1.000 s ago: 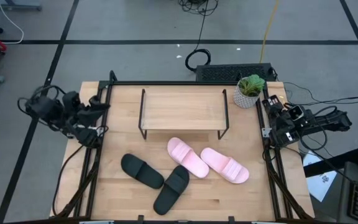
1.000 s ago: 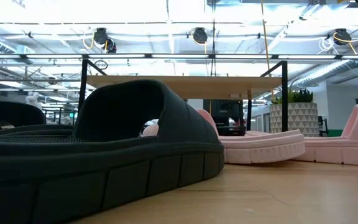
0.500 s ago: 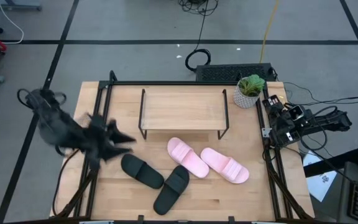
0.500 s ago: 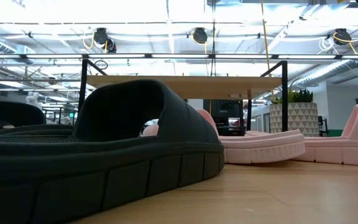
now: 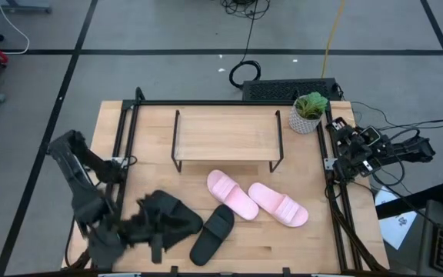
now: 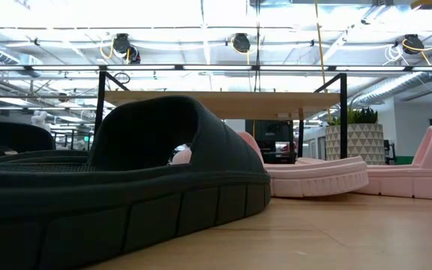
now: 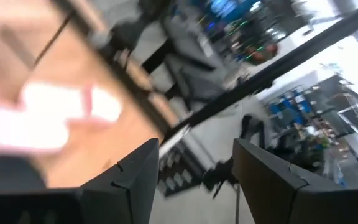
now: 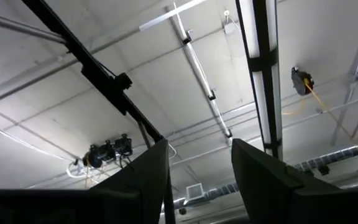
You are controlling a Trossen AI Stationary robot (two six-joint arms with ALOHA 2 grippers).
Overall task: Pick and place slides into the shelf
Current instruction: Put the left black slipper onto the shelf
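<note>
Two black slides lie sole-down on the near middle of the table, one (image 5: 184,217) partly under my left gripper and one (image 5: 212,235) beside it, large in the low view (image 6: 126,195). The two pink slides (image 5: 233,194) (image 5: 278,204) lie right of them. The shelf (image 5: 225,135) stands on its wire legs at the far middle. My left gripper (image 5: 164,221) hovers open above the left black slide, blurred, and shows open in its wrist view (image 7: 197,180). My right gripper (image 5: 337,146) waits open at the table's right edge, pointing at the ceiling (image 8: 201,174).
A potted plant (image 5: 308,111) stands at the far right corner beside the shelf. A black metal frame (image 5: 129,138) runs along the table's sides. Bare wood (image 5: 314,246) lies right of the slides near the front edge.
My left arm has swung fast from the table's far left edge toward the near edge and in over the left black slide, turning as it went. The slides and the right arm have kept still.
</note>
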